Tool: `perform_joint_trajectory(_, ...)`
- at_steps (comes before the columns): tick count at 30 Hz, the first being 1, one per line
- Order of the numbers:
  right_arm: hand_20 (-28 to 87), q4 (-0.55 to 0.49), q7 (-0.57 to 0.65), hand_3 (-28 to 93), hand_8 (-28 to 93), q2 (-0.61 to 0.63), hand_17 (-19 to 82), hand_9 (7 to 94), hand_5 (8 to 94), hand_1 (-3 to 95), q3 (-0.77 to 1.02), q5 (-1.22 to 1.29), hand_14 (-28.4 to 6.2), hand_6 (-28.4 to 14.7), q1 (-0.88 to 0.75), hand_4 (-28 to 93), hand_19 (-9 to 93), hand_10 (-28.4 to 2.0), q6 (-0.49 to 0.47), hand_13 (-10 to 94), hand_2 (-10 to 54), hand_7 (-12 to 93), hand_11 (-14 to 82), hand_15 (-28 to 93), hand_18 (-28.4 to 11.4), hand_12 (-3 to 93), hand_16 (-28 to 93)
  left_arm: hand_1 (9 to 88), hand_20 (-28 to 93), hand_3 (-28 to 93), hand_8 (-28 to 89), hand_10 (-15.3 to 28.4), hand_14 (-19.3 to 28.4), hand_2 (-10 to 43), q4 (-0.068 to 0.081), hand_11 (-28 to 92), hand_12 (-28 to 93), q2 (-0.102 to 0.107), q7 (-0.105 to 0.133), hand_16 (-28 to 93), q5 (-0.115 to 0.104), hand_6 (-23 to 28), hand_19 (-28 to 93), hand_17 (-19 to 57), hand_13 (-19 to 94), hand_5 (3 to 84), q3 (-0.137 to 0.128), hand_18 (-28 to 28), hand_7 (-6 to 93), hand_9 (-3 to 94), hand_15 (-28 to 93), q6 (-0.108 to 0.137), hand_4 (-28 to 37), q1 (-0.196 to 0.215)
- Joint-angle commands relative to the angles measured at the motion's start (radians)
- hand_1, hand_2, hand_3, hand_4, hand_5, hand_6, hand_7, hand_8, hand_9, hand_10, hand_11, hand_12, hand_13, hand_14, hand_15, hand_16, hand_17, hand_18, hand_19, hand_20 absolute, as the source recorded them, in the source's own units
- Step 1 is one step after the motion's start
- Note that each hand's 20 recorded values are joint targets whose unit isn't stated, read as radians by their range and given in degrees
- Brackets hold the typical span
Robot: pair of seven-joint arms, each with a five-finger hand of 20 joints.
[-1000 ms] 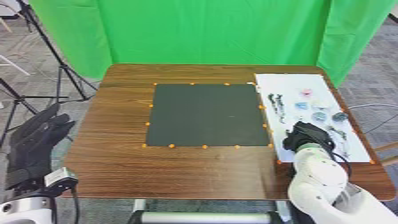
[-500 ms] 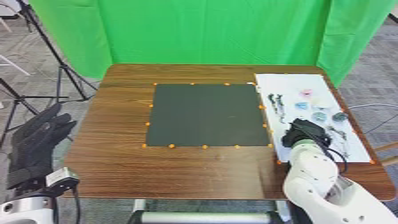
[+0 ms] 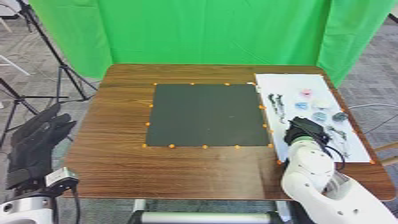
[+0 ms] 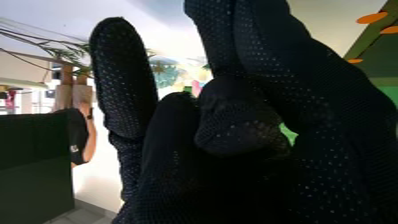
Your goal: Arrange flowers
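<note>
Sprigs (image 3: 278,107) and a pink bloom (image 3: 306,93) lay on the white sheet (image 3: 289,82). Above its near part was the right hand (image 3: 305,130), its grip impossible to tell; well left of it, the left hand (image 3: 37,135) was nearly closed. Picking well probably meant pinching one bare stem and lifting straight, sparing petals.

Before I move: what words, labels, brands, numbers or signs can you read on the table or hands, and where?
None can be read.
Sheet, mat: no legible text.
Left hand, right hand: none legible.
Left wrist box: any print is too small.
</note>
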Motion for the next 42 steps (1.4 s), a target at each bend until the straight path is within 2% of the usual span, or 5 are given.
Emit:
perform_joint_trajectory(1,-26,0.096,-0.018,71,21,0.000,55,93.7,88.2,58.8,-0.049,0.020,-5.0,-7.5,-0.076,-24,93,-7.1,0.050,94,-9.5,17,65.2,83,-15.6,30.2,21,25.5,1,82,-11,19.6,27.0,4.3,-0.005,34,7,-0.002,0.000,-16,0.001,8.5,58,-8.9,25,38.4,0.003,22.0,16.1,36.3,62,-0.009,-19.6,0.005)
perform_joint_trajectory(6,-24,0.100,-0.032,73,24,0.021,54,93.7,88.6,58.2,-0.064,0.000,-4.8,-7.4,-0.090,-23,93,-7.0,0.123,94,-9.5,18,66.1,84,-15.9,29.6,20,25.6,1,82,-11,19.6,27.0,4.3,-0.003,34,7,-0.001,0.002,-16,0.001,8.4,58,-8.9,25,38.4,0.009,22.0,16.1,36.3,62,-0.008,-19.6,0.004)
perform_joint_trajectory(14,-22,0.076,-0.048,74,25,0.058,53,93.7,88.8,57.8,-0.073,-0.020,-4.7,-7.6,-0.072,-22,93,-6.6,0.201,94,-9.5,19,67.0,84,-16.0,28.4,20,25.4,1,82,-11,19.7,27.1,4.2,-0.003,34,7,0.018,0.028,-16,-0.024,8.5,58,-8.9,25,38.5,0.009,22.0,16.0,36.3,62,0.002,-19.7,0.015)
perform_joint_trajectory(28,-19,0.020,-0.071,75,26,0.112,53,93.7,89.2,57.4,-0.062,-0.046,-4.6,-7.9,0.022,-21,93,-6.3,0.218,94,-9.5,20,68.0,85,-15.7,27.2,19,25.5,1,82,-11,19.7,27.0,4.3,-0.008,34,7,0.023,0.038,-16,-0.028,8.5,58,-8.9,25,38.5,0.007,22.0,16.0,36.3,62,0.011,-19.8,0.023)
perform_joint_trajectory(42,-17,-0.034,-0.098,75,27,0.118,53,93.7,89.4,57.1,-0.049,-0.051,-4.4,-7.5,0.107,-21,93,-6.1,0.200,94,-9.5,20,68.3,85,-15.6,26.8,19,25.5,1,82,-11,19.7,27.0,4.3,-0.012,34,7,0.040,0.062,-16,-0.051,8.5,58,-8.9,25,38.5,0.001,22.0,16.0,36.3,62,0.025,-19.8,0.038)
